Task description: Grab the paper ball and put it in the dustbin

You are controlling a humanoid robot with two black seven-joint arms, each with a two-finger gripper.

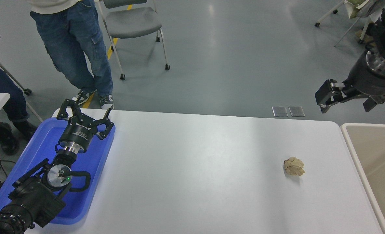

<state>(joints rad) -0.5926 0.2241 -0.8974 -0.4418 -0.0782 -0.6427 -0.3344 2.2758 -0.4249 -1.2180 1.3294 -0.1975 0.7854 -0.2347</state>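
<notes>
The paper ball (294, 166), a crumpled tan wad, lies on the white table (195, 169) towards its right side. The dustbin (358, 156), beige with a pale rim, stands against the table's right edge and is partly cut off by the picture. My right gripper (347, 101) is open and empty. It hangs high at the right edge, above the table's far right corner, beyond and to the right of the ball. My left gripper (86, 114) is open and parked at the lower left over the blue tray.
A shallow blue tray (33, 156) sits on the table's left end under the left arm. Beyond the far edge stand a person in jeans (75, 48) and a grey wheeled chair (132, 22). Another person's leg (4, 94) shows at the far left.
</notes>
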